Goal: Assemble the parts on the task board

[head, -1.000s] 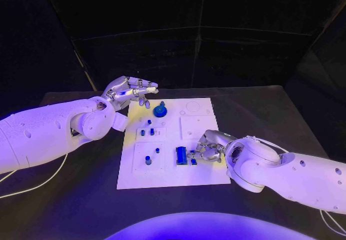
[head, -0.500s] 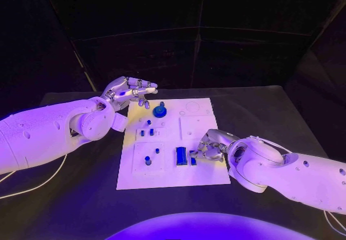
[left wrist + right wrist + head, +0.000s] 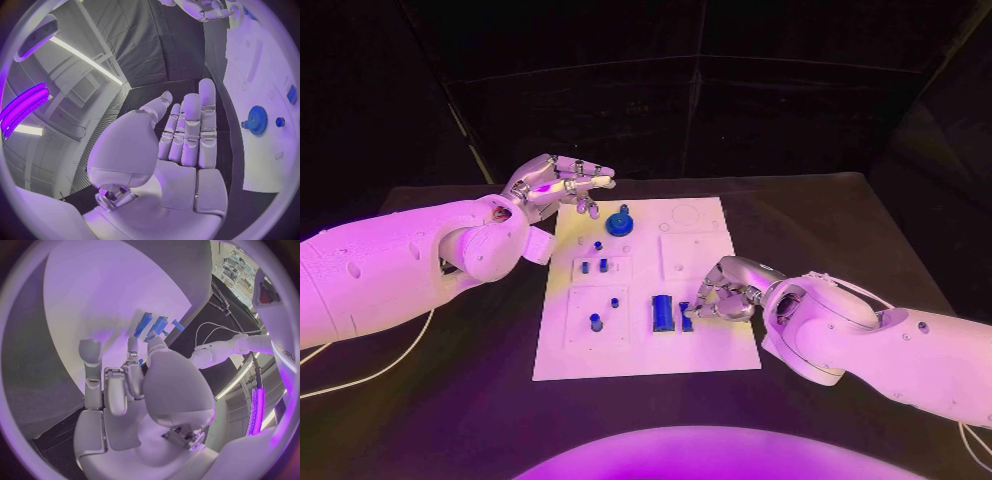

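The white task board lies mid-table. A blue gear stands near its far left end and shows in the left wrist view too, blue gear. Small blue pegs stand below it. A long blue block and a smaller blue piece lie near the front. My right hand hovers just right of them, fingers curled down, holding nothing; its thumb ends close to the blue pieces. My left hand hangs off the board's far left corner, fingers straight and empty.
The black table runs round the board on all sides. A white cable trails under my left arm at the near left. Round recesses mark the board's far right part.
My right hand has drawn slightly to the right and away from the blue block and small piece, which stay put. The left hand has not moved.
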